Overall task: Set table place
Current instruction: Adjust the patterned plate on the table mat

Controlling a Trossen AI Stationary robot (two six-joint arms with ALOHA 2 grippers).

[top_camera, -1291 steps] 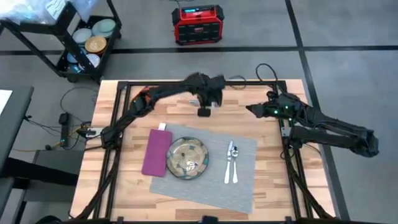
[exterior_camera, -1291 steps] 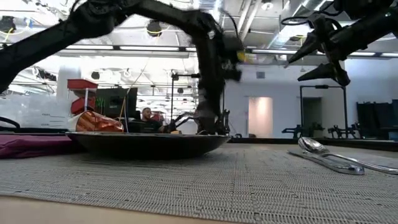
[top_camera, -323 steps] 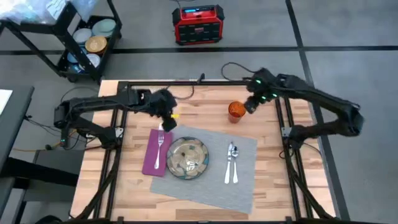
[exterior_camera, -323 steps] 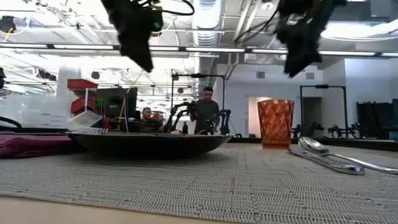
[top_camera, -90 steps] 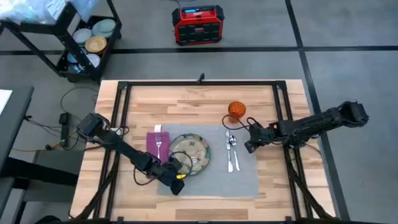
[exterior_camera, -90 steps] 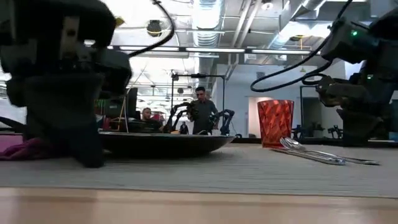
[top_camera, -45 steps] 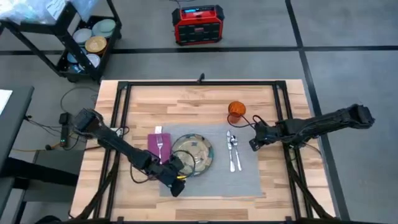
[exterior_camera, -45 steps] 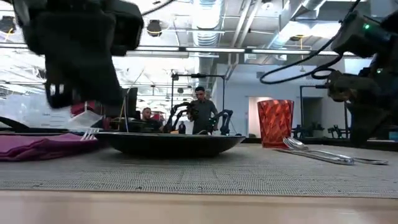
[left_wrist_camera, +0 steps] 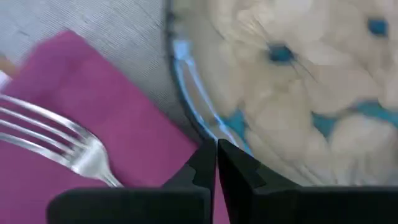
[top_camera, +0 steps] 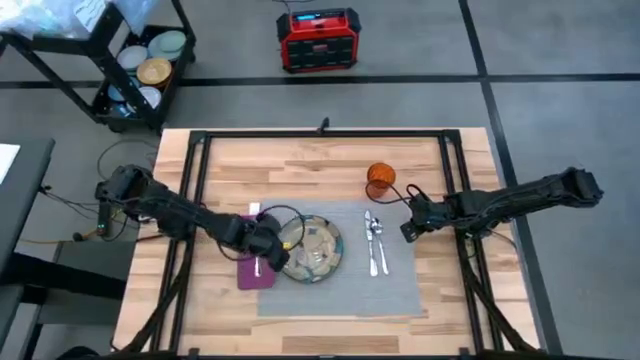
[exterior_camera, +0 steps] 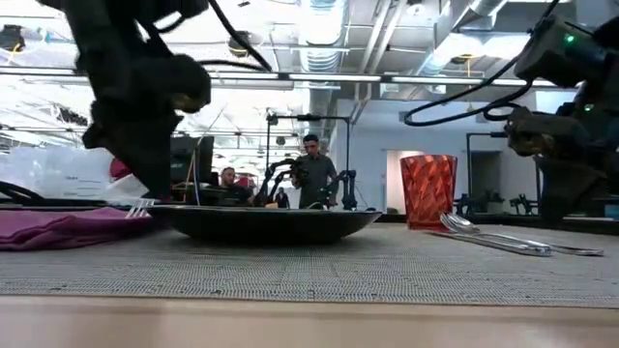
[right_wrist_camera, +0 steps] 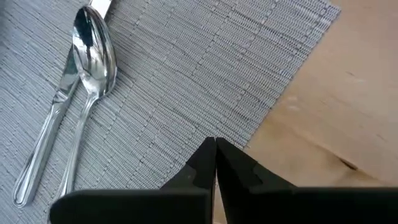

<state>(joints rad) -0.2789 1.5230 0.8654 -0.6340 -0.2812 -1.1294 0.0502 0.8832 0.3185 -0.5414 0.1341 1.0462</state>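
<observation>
On the wooden table (top_camera: 320, 160) lies the grey placemat (top_camera: 350, 285). On it are the patterned plate (top_camera: 315, 248), the knife and spoon (top_camera: 376, 245), and the magenta napkin (top_camera: 250, 272) with the fork (left_wrist_camera: 68, 140) on top. The orange cup (top_camera: 380, 178) stands on the wood just beyond the mat's far edge. My left gripper (top_camera: 278, 250) is shut, low over the spot where the plate's left rim meets the napkin. My right gripper (top_camera: 405, 233) is shut at the mat's right edge. My left gripper's shut tips (left_wrist_camera: 216, 148) stand over the plate's left rim (left_wrist_camera: 186, 118), pointing down from above; I cannot tell whether they touch it. My right gripper's shut fingertips (right_wrist_camera: 215, 146) come down slanting from the table's right side onto the placemat's right edge (right_wrist_camera: 261, 124). The mat lies flat on the table.
The black rail frame (top_camera: 320, 131) runs round the tabletop. Bare wood lies along the far side and at the near left. Beyond the table stand a cart with dishes (top_camera: 140, 70) and a red box (top_camera: 318, 38). A person (exterior_camera: 311, 172) shows in the room behind.
My left gripper has risen from the placemat's near edge and gone toward the table's far edge, stopping over the napkin and the plate's left rim. The placemat, with the things on it, stayed about where it was, and my right gripper held still.
</observation>
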